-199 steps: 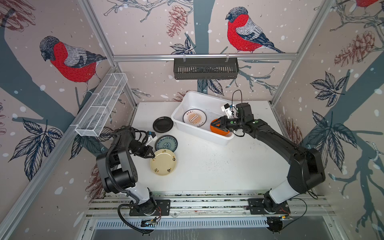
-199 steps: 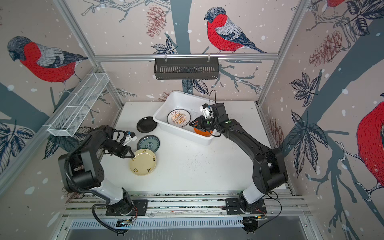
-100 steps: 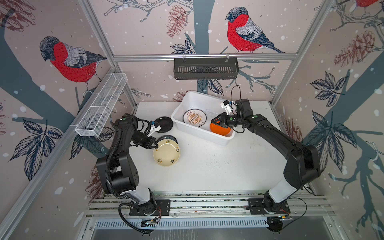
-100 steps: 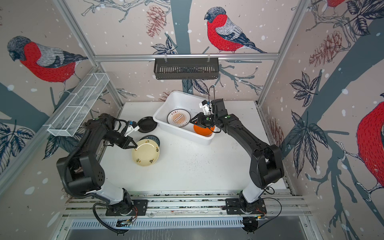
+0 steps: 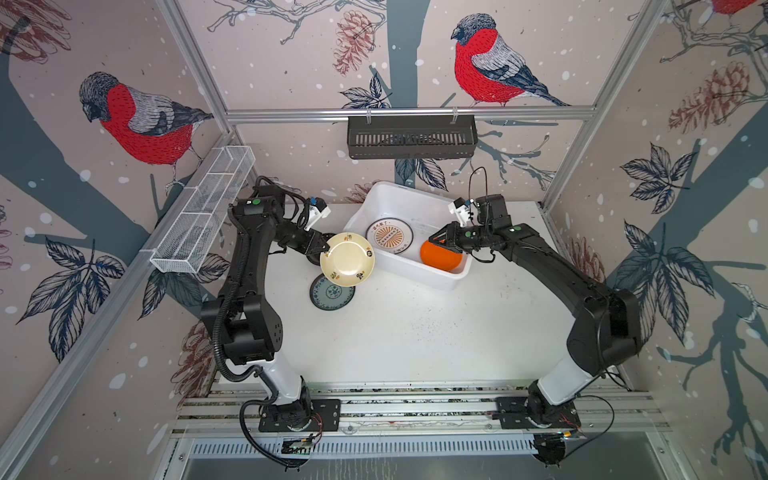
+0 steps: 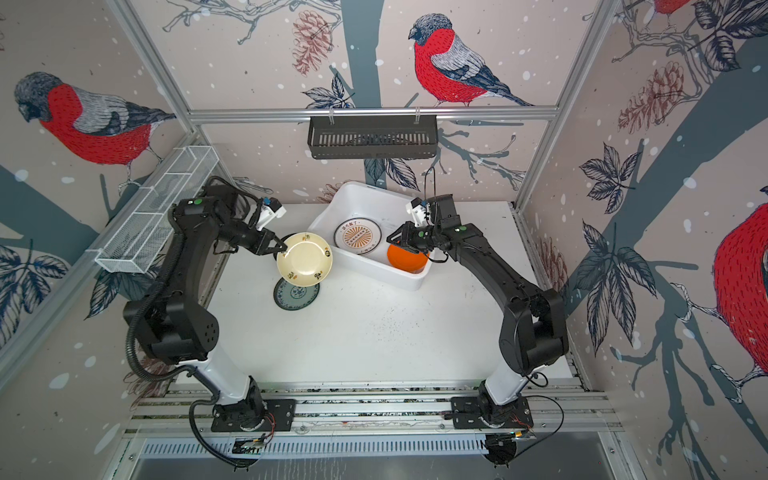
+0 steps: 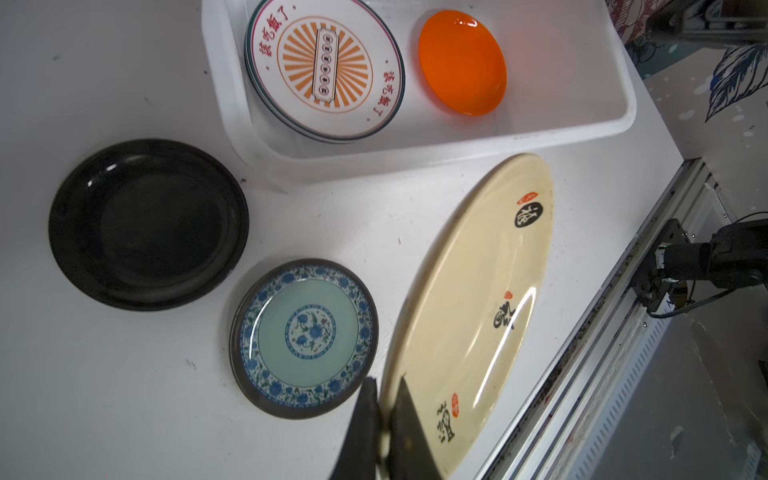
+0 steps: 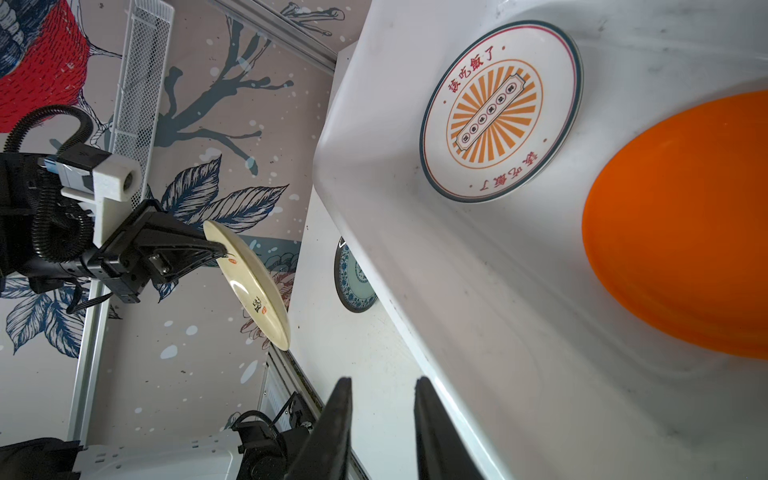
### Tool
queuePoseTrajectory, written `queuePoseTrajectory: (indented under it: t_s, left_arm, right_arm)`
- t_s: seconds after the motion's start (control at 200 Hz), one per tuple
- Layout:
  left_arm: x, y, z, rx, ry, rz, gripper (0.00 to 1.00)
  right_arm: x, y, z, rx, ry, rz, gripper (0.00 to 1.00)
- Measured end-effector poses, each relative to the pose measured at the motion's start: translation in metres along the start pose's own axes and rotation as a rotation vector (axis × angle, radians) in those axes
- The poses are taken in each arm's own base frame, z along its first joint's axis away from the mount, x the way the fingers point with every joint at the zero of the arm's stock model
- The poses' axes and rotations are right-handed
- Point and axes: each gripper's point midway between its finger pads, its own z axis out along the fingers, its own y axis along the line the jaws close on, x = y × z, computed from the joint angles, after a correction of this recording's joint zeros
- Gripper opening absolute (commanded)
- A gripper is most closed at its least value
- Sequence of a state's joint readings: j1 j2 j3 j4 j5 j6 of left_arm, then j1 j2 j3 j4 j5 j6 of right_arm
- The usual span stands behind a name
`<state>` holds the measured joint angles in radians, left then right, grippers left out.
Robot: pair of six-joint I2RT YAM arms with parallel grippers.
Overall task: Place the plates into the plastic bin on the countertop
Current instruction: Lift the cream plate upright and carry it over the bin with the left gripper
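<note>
Left pincer (image 7: 386, 380) is clamped tight on the rim of the cream plate (image 7: 478, 299), and the left wrist view shows both fingers (image 7: 409, 436) pinching the edge. The plate is up off the counter (image 5: 415, 332), tilted, hanging just beside the left end of the plastic bin (image 5: 415, 277). So it's not in the bin.

Below it the teal-patterned plate (image 5: 332, 293) lies flat on the counter toward the left edge. The black plate (image 7: 147, 224) sits just beside that one, closer to the far edge and near the bin's corner, and the two don't touch. In both top views the black one is mostly hidden behind the cream plate and the arm.

Right pincer (image 8: 384, 380) has its fingers apart with nothing between them. It's hovering over the right end of the bin, just above the plain orange plate (image 5: 441, 259), which lies on the bin floor. Next to that, at the bin's left end, is the sunburst plate (image 5: 390, 236). It's on top of a little stack, and a few more rims peek out from under it in the left wrist view.

The bin itself sits at an angle by the middle of the counter's far edge.
</note>
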<state>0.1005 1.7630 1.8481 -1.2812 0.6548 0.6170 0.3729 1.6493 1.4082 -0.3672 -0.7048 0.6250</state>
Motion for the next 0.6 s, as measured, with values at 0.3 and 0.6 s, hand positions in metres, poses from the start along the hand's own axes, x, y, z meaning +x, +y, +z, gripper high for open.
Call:
queuePoseTrajectory:
  t_s: [0.3,0.6]
  left_arm:
    - [-0.085,-0.011,0.02,0.028,-0.117,0.038,0.0]
    - [-0.125,-0.039,0.068,0.085,-0.162,0.061,0.0]
  right_arm:
    - [-0.006,0.007,-0.02,0.006,-0.038,0.0,0.28]
    - [0.007,0.017,-0.044,0.015,-0.074,0.035,0.29]
